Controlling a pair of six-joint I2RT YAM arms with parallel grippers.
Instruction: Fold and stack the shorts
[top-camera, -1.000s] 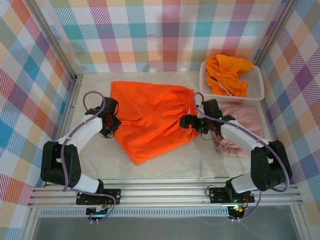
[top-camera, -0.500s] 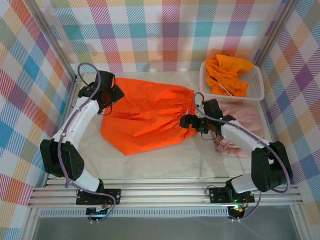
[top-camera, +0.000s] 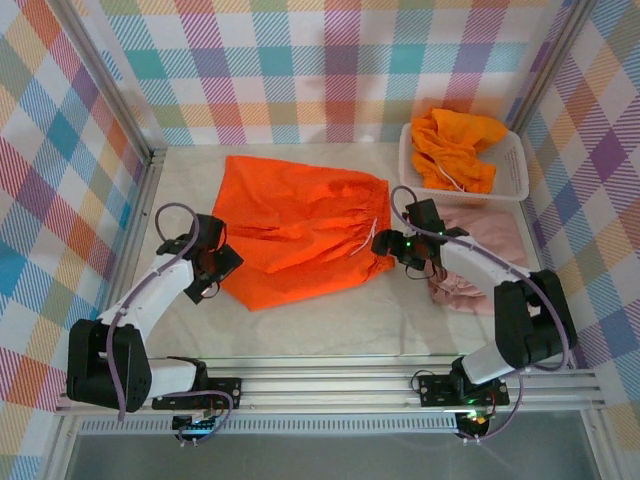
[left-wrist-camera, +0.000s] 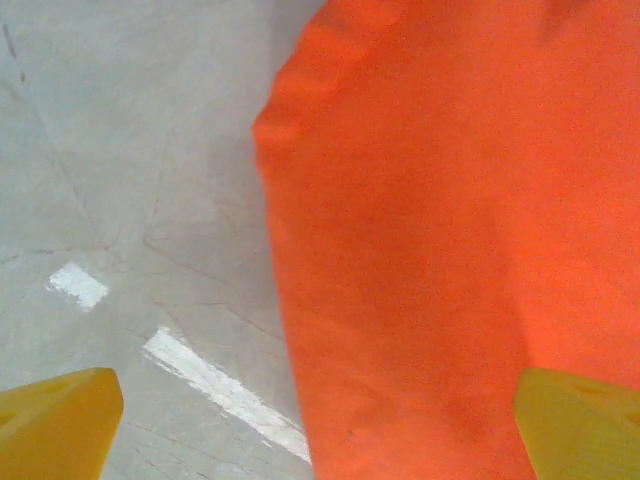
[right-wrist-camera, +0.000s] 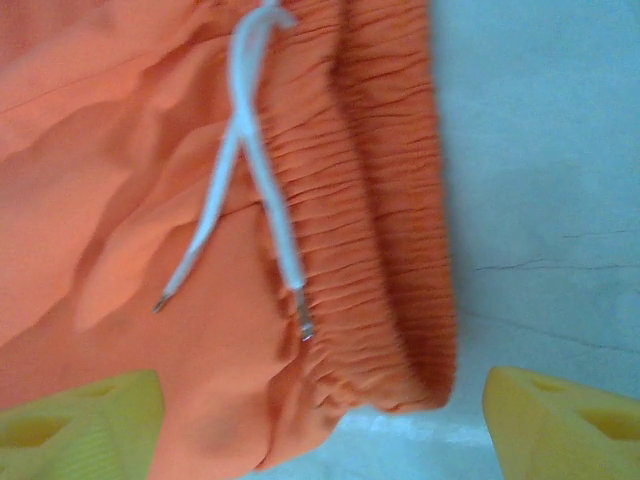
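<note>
Spread flat across the middle of the desk (top-camera: 330, 325): orange shorts (top-camera: 300, 230), gathered waistband (right-wrist-camera: 390, 200) to the right, leg hems to the left. On the right side, pink shorts (top-camera: 500, 240), partly under the right forearm. In the far right corner, a white basket (top-camera: 515, 165) holding crumpled orange shorts (top-camera: 455, 145).

Left arm: base at the near left, elbow bent low near the desk edge, forearm angling far and to the right. Left end effector (top-camera: 215, 262) at the left edge of the orange shorts, pointing down. Seen from the left wrist, yellow fingertips (left-wrist-camera: 55, 420) spread wide, one above bare desk, the other above orange cloth, with the cloth's edge running between them. Nothing pinched.

Right arm: base at the near right, elbow folded close to the right wall, forearm stretching left over the pink shorts. Right end effector (top-camera: 385, 243) at the near end of the waistband, aimed left. Seen from the right wrist, yellow fingertips (right-wrist-camera: 570, 420) wide apart, one over the desk and one over the cloth, with the waistband's corner and the white drawstring (right-wrist-camera: 250, 180) just ahead. Nothing gripped here either.
</note>
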